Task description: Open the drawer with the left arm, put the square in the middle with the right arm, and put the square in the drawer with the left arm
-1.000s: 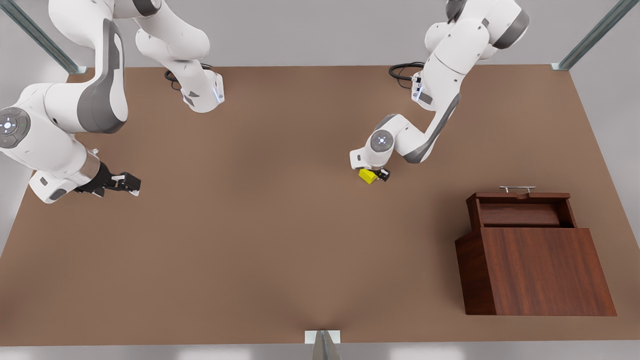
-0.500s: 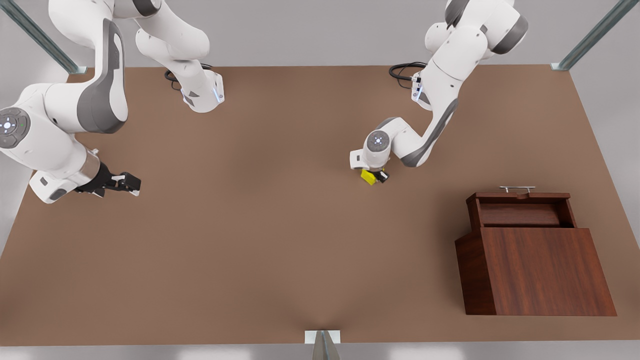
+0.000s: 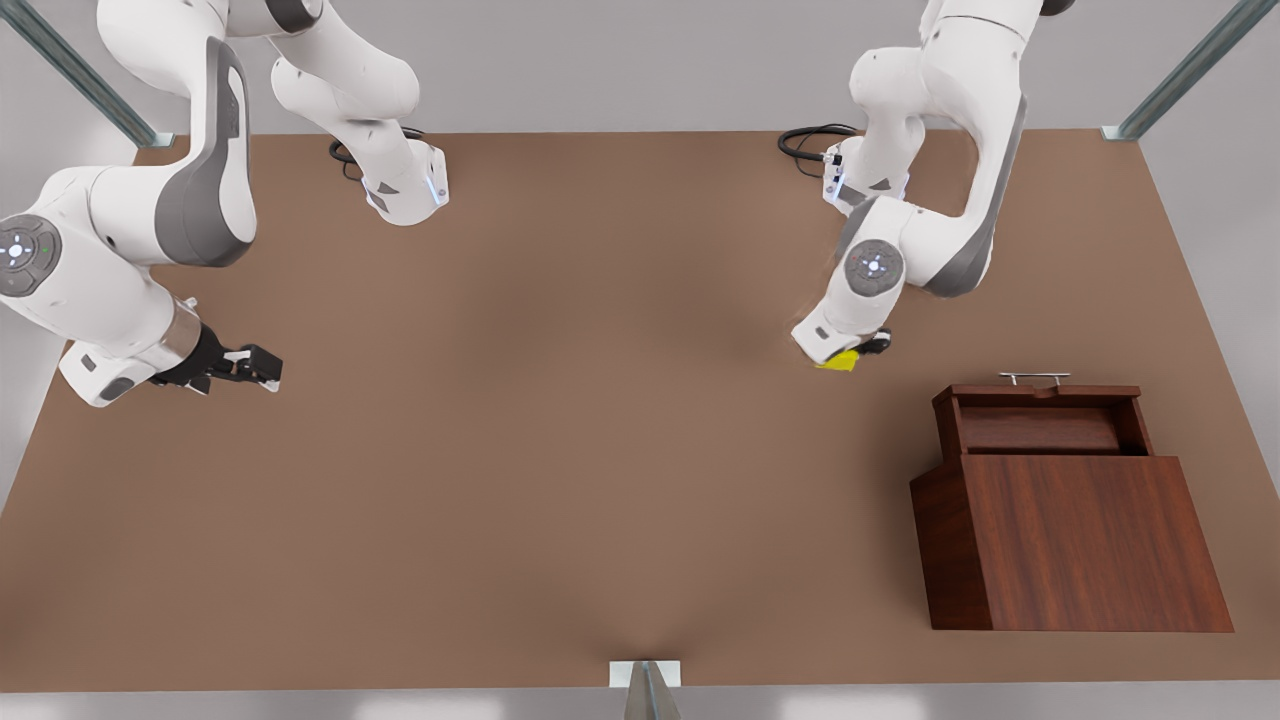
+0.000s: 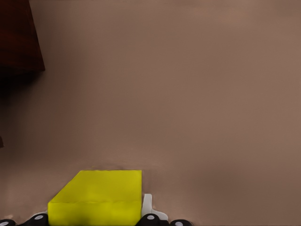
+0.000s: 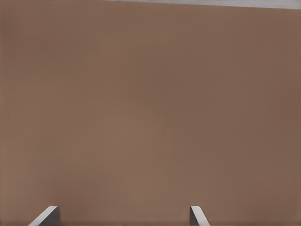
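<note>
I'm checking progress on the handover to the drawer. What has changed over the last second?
The left gripper, shut on the yellow cube, carried it toward the front view's right, nearer the open drawer. The right gripper, open, waits unmoved at the front view's left; the cabinet stayed put.

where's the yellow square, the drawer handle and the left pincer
yellow square [image 4: 96, 197], left wrist view, on its top face
drawer handle [image 3: 1034, 377], front view, on the middle of the silver bar
left pincer [image 3: 858, 352], front view, between its fingertips at the square
</note>
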